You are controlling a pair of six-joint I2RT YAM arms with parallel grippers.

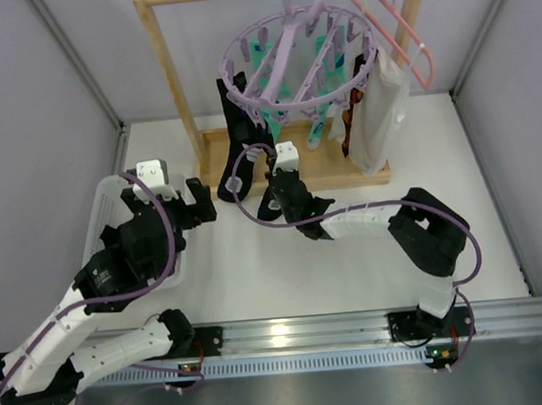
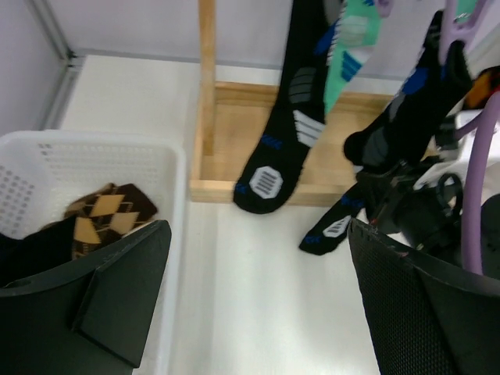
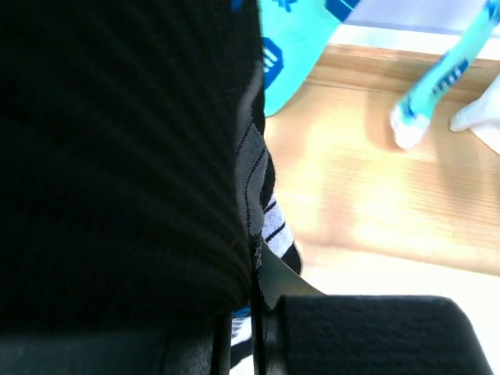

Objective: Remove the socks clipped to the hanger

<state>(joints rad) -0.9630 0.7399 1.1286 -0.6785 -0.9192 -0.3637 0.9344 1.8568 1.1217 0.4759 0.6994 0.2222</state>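
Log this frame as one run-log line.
right gripper: shut on black sock | left gripper: open, by basket | basket: argyle sock inside | hanger: teal socks clipped on

the worktop [image 1: 352,271] lay bare in a wide strip between the arm bases and the wooden rack [image 1: 172,88], and again to the right of the rack's base. the left hand [image 1: 199,203] hung over that strip with its fingers wide apart. it was hemmed on its left by the white basket [image 1: 97,205], and ahead by the rack's left post and a hanging black sock [image 2: 283,141]. under the hanger [image 1: 297,55], the socks [image 1: 318,128] and a white cloth bag [image 1: 381,109] crowded the space above the base. the right hand [image 1: 272,188] and its looping cable blocked the front approach there.
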